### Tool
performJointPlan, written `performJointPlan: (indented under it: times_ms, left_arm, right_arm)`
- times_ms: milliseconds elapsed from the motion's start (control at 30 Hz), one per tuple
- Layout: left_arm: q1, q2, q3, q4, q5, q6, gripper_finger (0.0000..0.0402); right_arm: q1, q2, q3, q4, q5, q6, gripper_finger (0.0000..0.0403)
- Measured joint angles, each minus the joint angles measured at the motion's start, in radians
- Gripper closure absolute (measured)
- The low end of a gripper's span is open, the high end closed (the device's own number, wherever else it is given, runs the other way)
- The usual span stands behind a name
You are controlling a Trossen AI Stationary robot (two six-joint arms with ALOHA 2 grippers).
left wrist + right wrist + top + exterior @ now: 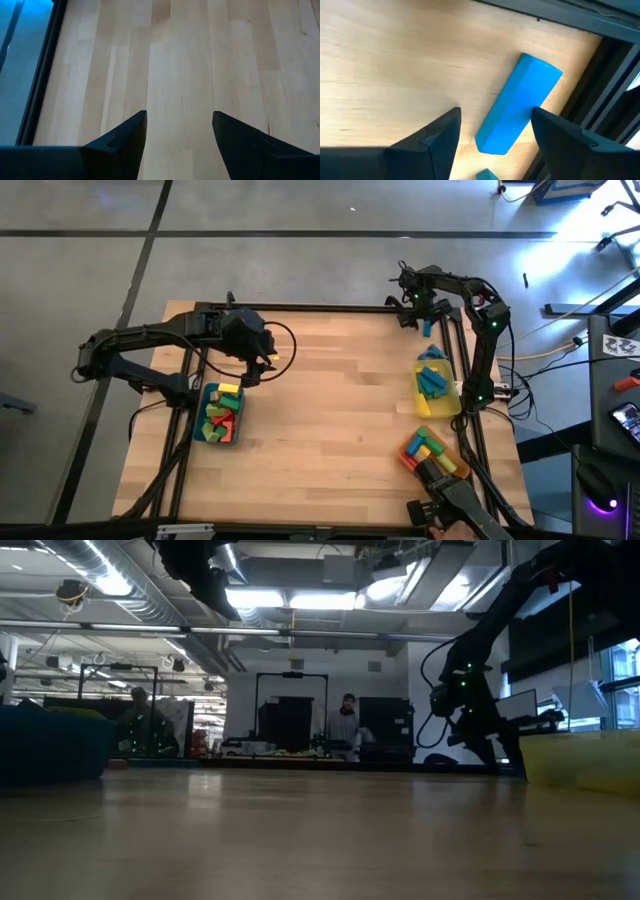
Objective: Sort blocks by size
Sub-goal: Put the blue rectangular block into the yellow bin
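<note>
Blue bar block (517, 105) lies flat (long axis diagonal), uncovered.

This was a robotics lab or workshop in an open industrial hall. A butcher-block table (330, 410) stood on a polished concrete floor (300, 260), cables trailing beside it. Across the room hung exposed ceiling ducts (110, 585) and strip lights, with dark equipment racks (290, 720), monitors, and a person (346, 725) standing at a distant bench.

one block (517, 105) lies on the table's (330, 410) far right corner.
</note>
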Motion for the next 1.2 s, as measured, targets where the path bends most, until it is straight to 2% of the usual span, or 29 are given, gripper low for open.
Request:
performJointPlan:
  times_ms: [333,733,933,1200]
  left_arm:
    - [0.0,0.0,0.0,-0.003,0.0,0.008,0.019]
    - [0.0,0.0,0.0,-0.002,0.0,0.019,0.019]
    - [0.0,0.0,0.0,-0.002,0.0,0.018,0.019]
    - [0.0,0.0,0.0,-0.002,0.0,0.019,0.019]
  right_arm:
    - [0.002,-0.004,-0.001,0.003,-0.014,-0.029,0.016]
    - [0.003,-0.054,-0.003,0.038,-0.198,-0.071,0.016]
    - [0.009,-0.054,-0.003,0.014,-0.124,-0.077,0.016]
    - [0.008,-0.055,-0.003,-0.013,-0.083,-0.055,0.016]
